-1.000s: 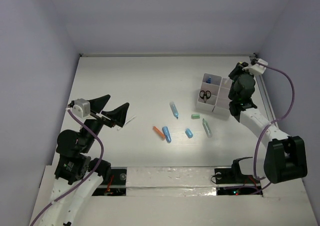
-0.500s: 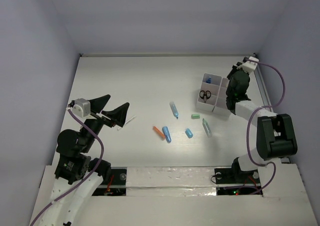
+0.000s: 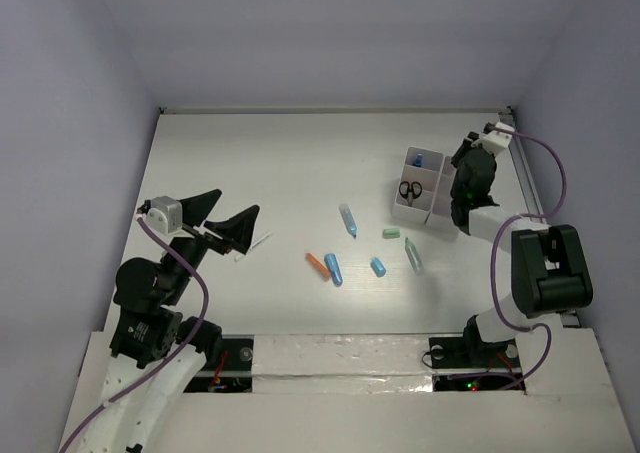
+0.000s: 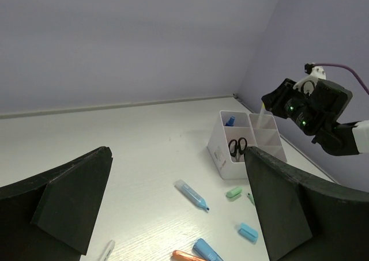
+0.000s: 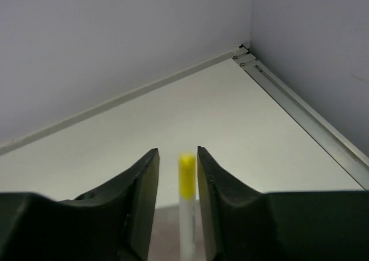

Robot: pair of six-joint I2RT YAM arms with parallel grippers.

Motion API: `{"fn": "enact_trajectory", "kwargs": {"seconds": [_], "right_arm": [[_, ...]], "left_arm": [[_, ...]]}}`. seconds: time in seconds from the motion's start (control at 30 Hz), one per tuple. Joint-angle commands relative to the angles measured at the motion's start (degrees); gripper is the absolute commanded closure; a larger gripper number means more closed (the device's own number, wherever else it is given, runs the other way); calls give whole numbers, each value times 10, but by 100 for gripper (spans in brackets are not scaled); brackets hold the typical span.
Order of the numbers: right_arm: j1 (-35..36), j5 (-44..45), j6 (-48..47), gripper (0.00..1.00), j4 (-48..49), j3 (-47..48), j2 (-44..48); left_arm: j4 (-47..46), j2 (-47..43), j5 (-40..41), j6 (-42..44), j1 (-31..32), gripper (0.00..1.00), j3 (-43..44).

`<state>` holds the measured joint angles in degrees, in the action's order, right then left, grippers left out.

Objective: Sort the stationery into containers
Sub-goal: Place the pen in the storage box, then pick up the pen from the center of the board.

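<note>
The right gripper [image 3: 470, 168] hangs over the containers [image 3: 405, 209] at the far right of the table [image 3: 260, 163]. Its body hides the right-hand compartments from above. In the right wrist view a thin white yellow-tipped pen [image 5: 185, 174] stands upright between the 2 fingers [image 5: 141, 186]. The pen lies close to the right one, with a sliver of space on the left. The lower shaft runs out of the picture, so I cannot tell whether the narrowly parted jaws press on it. The left wrist view shows this pen [image 4: 262, 116] only as a faint line slanting from the gripper into a far compartment.

The black-handled scissors [image 3: 410, 189] sit in a near compartment. In the one behind, only the blue top of an item [image 3: 420, 158] shows.

The left gripper [image 3: 222, 213] hovers over the left side with its jaws wide apart and nothing between them. A second white pen [image 3: 260, 241] lies just beside it, cut off by the bottom edge of the wrist picture.

Loose on the table are a blue marker [image 3: 348, 219], an orange tube [image 3: 317, 264] touching a blue tube [image 3: 333, 269], a small blue piece [image 3: 378, 266], the mint eraser [image 3: 391, 233] and a teal tube [image 3: 413, 256]. The teal tube is mostly hidden behind a finger in the left wrist view
</note>
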<state>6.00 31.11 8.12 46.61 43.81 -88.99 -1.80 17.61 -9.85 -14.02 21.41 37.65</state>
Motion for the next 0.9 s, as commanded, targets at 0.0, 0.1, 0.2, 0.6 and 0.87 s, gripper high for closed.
{"fn": "enact_trajectory", "kwargs": {"seconds": [0.0, 0.1, 0.2, 0.6, 0.87], "right_arm": [[-3, -5, 9, 60, 46, -7, 39], [-3, -23, 19, 46, 18, -1, 64], [-3, -49, 38, 37, -17, 3, 98], [162, -468, -33, 33, -317, 205, 22], [334, -584, -109, 7, -457, 367, -158]], "left_arm": [[-20, 5, -2, 4, 3, 1, 21], [-20, 4, -1, 4, 3, 1, 21], [-20, 2, 0, 3, 3, 1, 21], [-9, -8, 31, 11, -9, 1, 28], [-4, -10, 53, 15, -22, 1, 32]]}}
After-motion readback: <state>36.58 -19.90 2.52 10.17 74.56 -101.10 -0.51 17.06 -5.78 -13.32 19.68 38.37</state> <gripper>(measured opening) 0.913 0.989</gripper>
